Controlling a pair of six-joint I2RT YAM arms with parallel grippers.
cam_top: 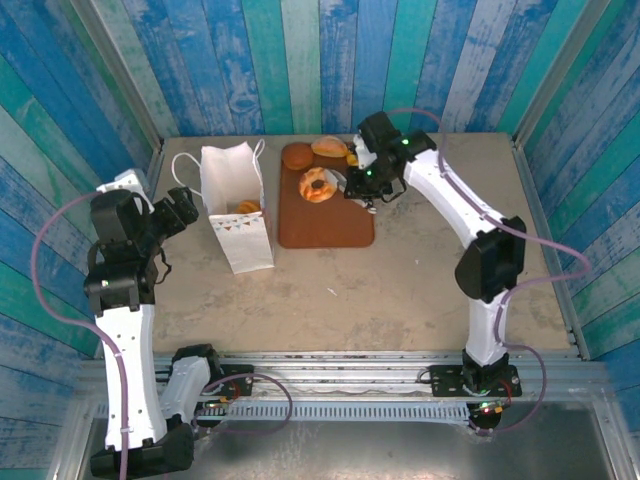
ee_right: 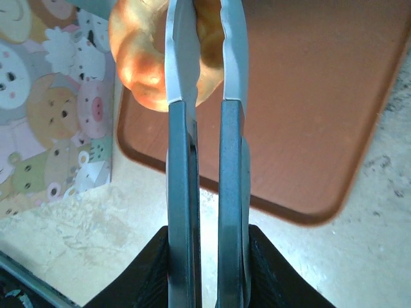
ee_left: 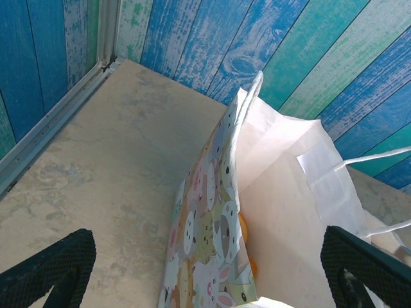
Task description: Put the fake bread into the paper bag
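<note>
So the right gripper point(cam_top: 346, 187) is clamped on the tongs that hold the bagel point(cam_top: 318, 184). On the right wrist cam, the tongs' jaws stand nearly together with one side of the ring squeezed between them at the tips point(ee_right: 200, 38). The bagel point(ee_right: 144, 61) sits right at those tips, over the brown board point(cam_top: 325, 225), and it's off the board already. I'd call this the grab-and-go step for that piece. Two more rolls point(cam_top: 332, 148) are just past the gripper on the far end of the board. The next move looks like lift higher, swing over to the gripper's left where the paper bag point(cam_top: 240, 240) is, get above the mouth, then let go. It has to clear the rim, because the bag is taller than the bread. A bagel has no real long axis, being a ring, and its hole faces roughly up at the top cam. The bag stands upright, long axis vertical, mouth up, with an orange bread piece point(cam_top: 248, 207) already inside. The left gripper point(ee_left: 204, 256) is spread wide beside the bag, not squeezing it.
</note>
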